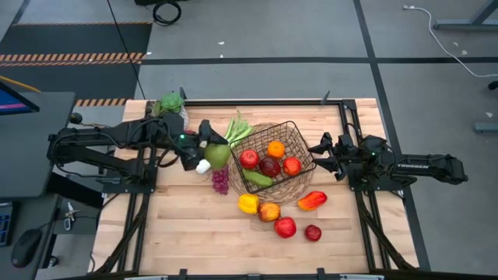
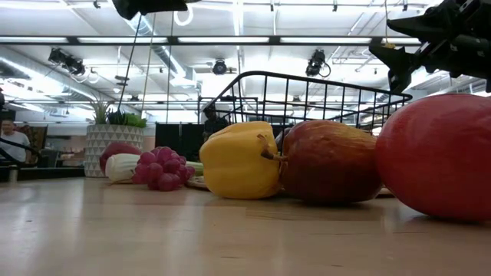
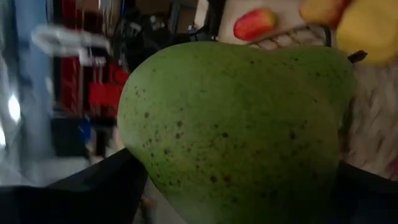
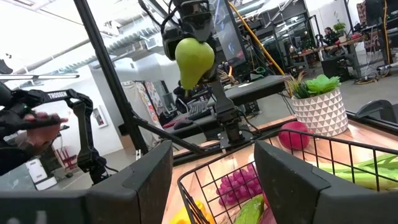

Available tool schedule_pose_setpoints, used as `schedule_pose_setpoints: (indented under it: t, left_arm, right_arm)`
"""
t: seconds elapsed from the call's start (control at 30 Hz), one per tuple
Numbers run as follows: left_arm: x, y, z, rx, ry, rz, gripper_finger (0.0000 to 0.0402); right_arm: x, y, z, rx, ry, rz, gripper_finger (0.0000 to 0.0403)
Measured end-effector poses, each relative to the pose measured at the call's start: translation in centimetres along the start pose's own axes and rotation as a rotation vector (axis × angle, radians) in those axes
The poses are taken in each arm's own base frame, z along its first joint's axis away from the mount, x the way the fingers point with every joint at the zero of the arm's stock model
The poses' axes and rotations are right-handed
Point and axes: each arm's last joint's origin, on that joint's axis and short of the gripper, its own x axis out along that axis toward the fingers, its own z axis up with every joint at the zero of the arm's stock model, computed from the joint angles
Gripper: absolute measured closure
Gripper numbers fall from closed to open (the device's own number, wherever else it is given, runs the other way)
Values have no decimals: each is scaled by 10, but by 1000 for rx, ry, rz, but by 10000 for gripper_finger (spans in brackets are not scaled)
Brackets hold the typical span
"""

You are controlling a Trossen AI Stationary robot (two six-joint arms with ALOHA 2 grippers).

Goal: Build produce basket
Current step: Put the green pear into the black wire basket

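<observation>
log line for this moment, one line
left gripper: holds green pear above table, beside basket | right gripper: empty, at basket's right edge | pear not in yet

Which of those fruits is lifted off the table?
The green pear. The left gripper holds it in the air beside the basket; every other fruit lies on the table or in the basket.

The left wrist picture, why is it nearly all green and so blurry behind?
Left wrist view: the green pear held in the left gripper fills the frame, background smeared. Low view: the nearest apple looms soft.
</observation>
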Motion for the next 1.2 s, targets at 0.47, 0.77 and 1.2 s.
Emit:
schedule_pose_setpoints:
  t: [0.47,0.77,1.2]
  left_arm:
    - [0,1,4,-1467,-56,-49,56]
    - [0,1,4,-2643,-34,-91,56]
    - [0,1,5,-3009,-19,-103,56]
  right_arm:
    - [0,0,0,0,0,0,172]
    - [0,0,0,0,0,0,172]
    - [0,0,0,0,0,0,172]
